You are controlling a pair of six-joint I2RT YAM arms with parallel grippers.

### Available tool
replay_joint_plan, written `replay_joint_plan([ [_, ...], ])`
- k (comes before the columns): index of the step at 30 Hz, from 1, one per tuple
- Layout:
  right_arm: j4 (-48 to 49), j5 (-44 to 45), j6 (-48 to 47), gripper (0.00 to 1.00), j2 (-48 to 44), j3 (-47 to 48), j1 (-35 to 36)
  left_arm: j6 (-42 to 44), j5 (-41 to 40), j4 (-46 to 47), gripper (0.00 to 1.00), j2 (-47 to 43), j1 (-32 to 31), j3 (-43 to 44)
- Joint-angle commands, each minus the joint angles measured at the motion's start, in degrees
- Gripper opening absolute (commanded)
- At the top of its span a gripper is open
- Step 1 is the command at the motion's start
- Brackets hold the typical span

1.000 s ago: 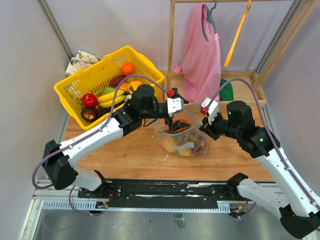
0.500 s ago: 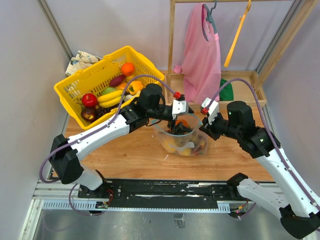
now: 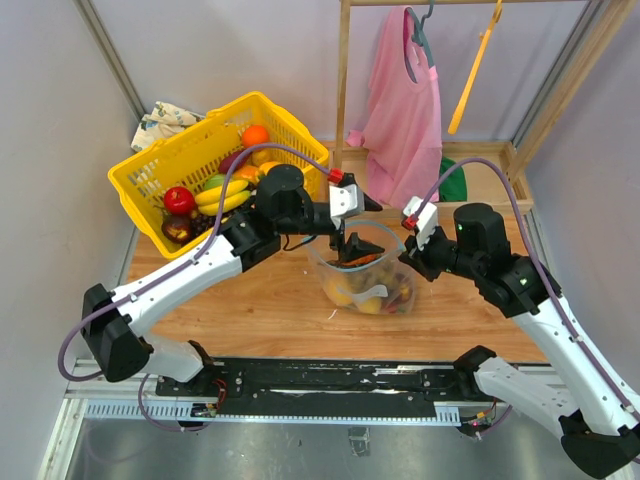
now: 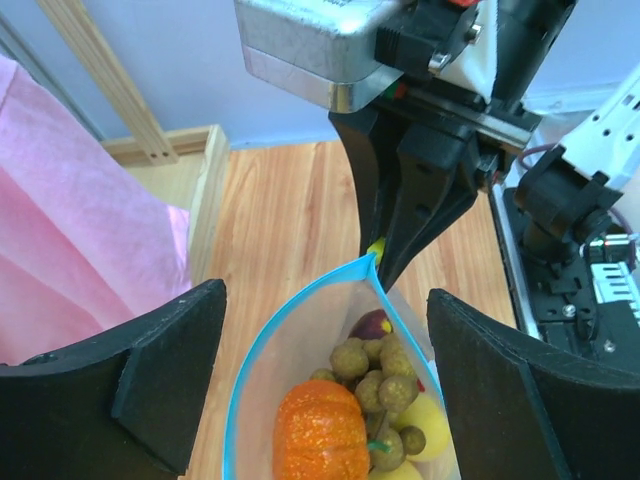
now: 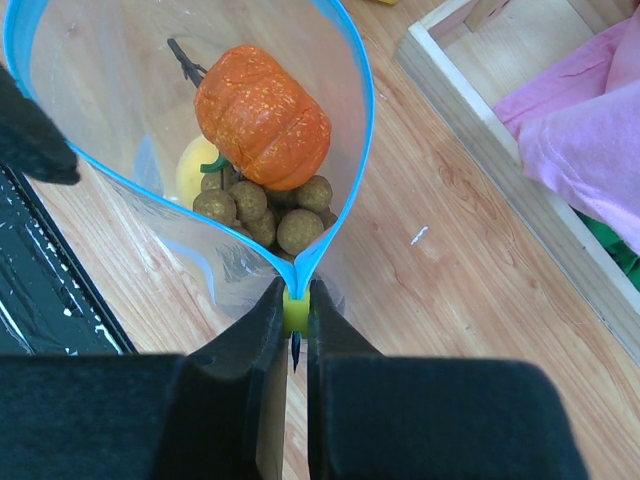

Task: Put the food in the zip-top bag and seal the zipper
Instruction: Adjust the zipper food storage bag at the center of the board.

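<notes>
The clear zip-top bag (image 3: 372,282) stands open on the wooden table. Its blue zipper (image 5: 362,130) forms a wide loop. Inside lie an orange pumpkin (image 5: 262,115), a brownish grape cluster (image 5: 265,210), a yellow fruit (image 4: 430,415) and a dark purple fruit (image 4: 370,324). My right gripper (image 5: 295,300) is shut on the yellow-green slider (image 5: 295,312) at one end of the zipper, holding that corner up; in the top view this gripper (image 3: 405,262) is at the bag's right edge. My left gripper (image 4: 325,300) is open and empty just above the bag's mouth (image 3: 350,248).
A yellow basket (image 3: 215,150) with more toy fruit stands at the back left. A wooden rack (image 3: 345,90) with a pink cloth (image 3: 405,110) stands behind the bag. A low wooden frame (image 5: 470,90) lies close on the far side.
My left arm shifted slightly to the right over the bag mouth, then back to the left and a little higher. The right gripper and the bag have not moved.
</notes>
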Motion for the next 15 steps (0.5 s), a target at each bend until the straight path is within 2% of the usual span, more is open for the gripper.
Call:
replay_joint_plan([
  [1,2.2,-0.5,-0.6,0.01,-1.1,-0.7,0.8,-3.1,2.7,4.9,0.87,-1.0,-0.8,-2.7],
  [9,2.4,-1.9,-0.5,0.01,-0.9,-0.7,1.0,3.9,-5.3,2.8,0.91,1.5,-2.9,-3.2],
  [15,2.4,-2.6,-0.9,0.01,-1.2,-1.0,1.2,4.5,-7.0,1.8,0.87,4.4,-2.9,-1.6],
])
